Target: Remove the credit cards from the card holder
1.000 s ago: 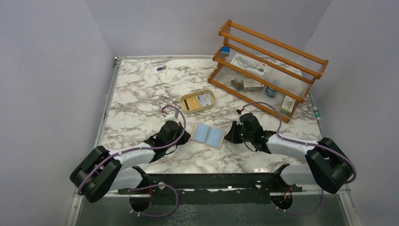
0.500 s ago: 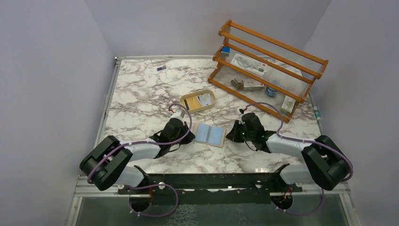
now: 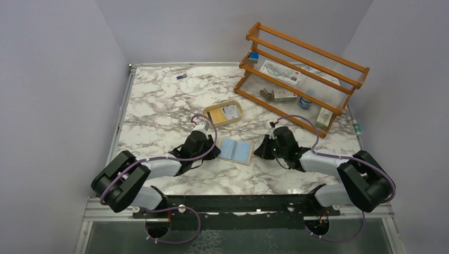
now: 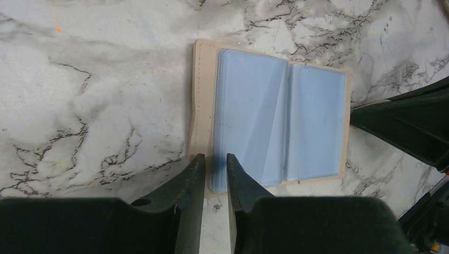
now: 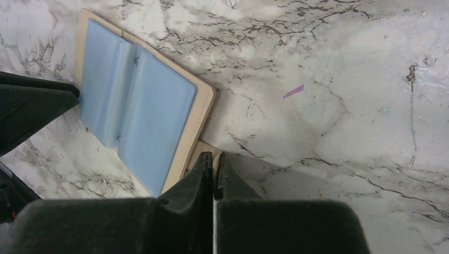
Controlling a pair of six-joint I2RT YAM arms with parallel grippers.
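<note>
Top view, card holder [image 3: 235, 151]: lies opened flat on the marble table [image 3: 159, 106], between the two arms and near the oval tray [image 3: 204, 112].
Top view, grippers: left gripper [image 3: 213, 150] at the card holder's left edge, right gripper [image 3: 258, 153] at its right edge. Jaw state is not readable from here.
Left wrist view, credit cards [image 4: 249, 106]: pale blue faces fill both halves, seated in the pockets. None is out.
Left wrist view, left gripper: jaws parted by a narrow gap, straddling the near corner of the blue face. Nothing is clamped.
Right wrist view, right gripper: jaws pressed together, tips at the snap tab [image 5: 197, 151]. Whether the tab is pinched between them cannot be told.
Risk, drag: if the tab is not held down, a pull from the left will likely slide the whole card holder rather than free a card.
Risk, wrong layer: closing on pocket and card together, or on the tan cover, would lift the card holder.
Risk, slip: a shallow bite on a thin, smooth card edge may let go.
</note>
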